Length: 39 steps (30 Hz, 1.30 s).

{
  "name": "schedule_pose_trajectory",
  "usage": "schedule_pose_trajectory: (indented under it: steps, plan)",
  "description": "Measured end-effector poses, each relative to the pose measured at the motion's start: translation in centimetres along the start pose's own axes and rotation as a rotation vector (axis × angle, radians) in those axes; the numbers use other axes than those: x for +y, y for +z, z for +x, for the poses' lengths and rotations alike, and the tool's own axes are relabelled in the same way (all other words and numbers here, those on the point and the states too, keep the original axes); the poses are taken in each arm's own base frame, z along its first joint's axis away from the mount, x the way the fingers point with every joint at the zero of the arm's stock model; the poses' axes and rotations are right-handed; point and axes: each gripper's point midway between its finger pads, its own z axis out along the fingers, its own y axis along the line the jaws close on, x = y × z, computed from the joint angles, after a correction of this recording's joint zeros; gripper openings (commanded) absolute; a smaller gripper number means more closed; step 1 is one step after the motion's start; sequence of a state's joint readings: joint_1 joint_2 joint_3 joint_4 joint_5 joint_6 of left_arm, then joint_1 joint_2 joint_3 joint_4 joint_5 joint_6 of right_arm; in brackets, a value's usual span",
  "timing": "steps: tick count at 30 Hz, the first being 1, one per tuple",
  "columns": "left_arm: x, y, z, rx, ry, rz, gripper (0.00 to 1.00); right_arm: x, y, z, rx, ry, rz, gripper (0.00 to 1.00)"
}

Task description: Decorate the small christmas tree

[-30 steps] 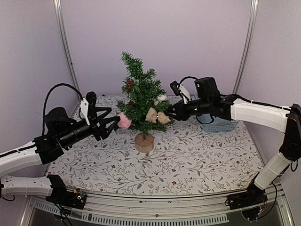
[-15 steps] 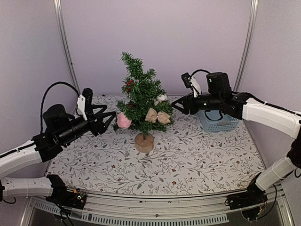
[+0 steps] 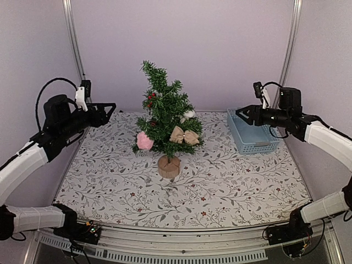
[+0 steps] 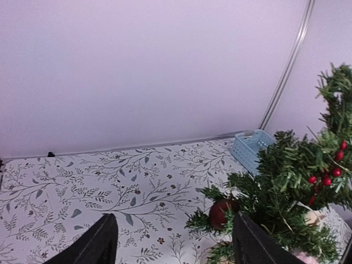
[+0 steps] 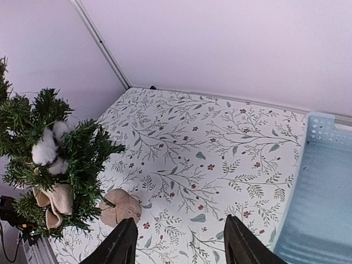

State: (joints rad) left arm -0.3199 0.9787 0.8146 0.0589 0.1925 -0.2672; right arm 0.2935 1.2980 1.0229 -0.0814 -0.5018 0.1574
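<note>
The small christmas tree (image 3: 165, 118) stands mid-table on its round wooden stump (image 3: 169, 166). On it hang a pink ball (image 3: 144, 141), a burlap bow (image 3: 183, 136), a white cotton puff (image 3: 188, 114) and red berries (image 3: 150, 99). My left gripper (image 3: 108, 111) hovers well left of the tree, open and empty. The right gripper (image 3: 240, 114) floats to the right above the basket, open with nothing in it. In the left wrist view the tree (image 4: 297, 187) carries a dark red bauble (image 4: 221, 212) beyond my open left gripper (image 4: 176, 242). The right wrist view shows the tree (image 5: 82, 148), its stump (image 5: 121, 206) and the open right gripper (image 5: 181, 245).
A light blue plastic basket (image 3: 250, 133) sits at the back right of the floral tablecloth (image 3: 220, 181); it also shows as the basket (image 5: 324, 192) and the basket (image 4: 250, 148). Pale walls with metal corner posts (image 3: 74, 49) close in the back and sides.
Both arms have pulled back and up from the tree, the left away from the pink ball, the right away from the burlap bow. Both sets of jaws have spread wider. The ornaments stay on the branches.
</note>
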Motion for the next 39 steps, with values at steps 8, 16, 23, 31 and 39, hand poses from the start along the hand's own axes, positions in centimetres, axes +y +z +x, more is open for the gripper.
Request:
schedule_pose_trajectory:
  steps: [8, 16, 23, 31, 39]
  plan:
    - [8.1, 0.3, 3.5, 0.113, -0.142, -0.174, 0.99, -6.5, -4.8, 1.7, -0.078, 0.118, 0.105, 0.67]
    - [11.5, 0.2, 11.0, 0.276, -0.300, -0.294, 0.99, -8.0, -4.8, 8.3, -0.025, 0.230, 0.101, 0.90]
    - [12.0, -1.5, 17.4, 0.385, -0.373, -0.384, 0.99, -7.7, -4.9, 12.7, -0.009, 0.302, 0.079, 0.99]
    - [10.5, -1.2, 19.2, 0.406, -0.348, -0.407, 0.99, -7.3, -4.2, 15.8, 0.022, 0.344, 0.056, 0.99]
    - [11.2, -1.5, 19.3, 0.376, -0.348, -0.446, 0.99, -6.4, -3.7, 15.5, 0.015, 0.316, 0.029, 0.99]
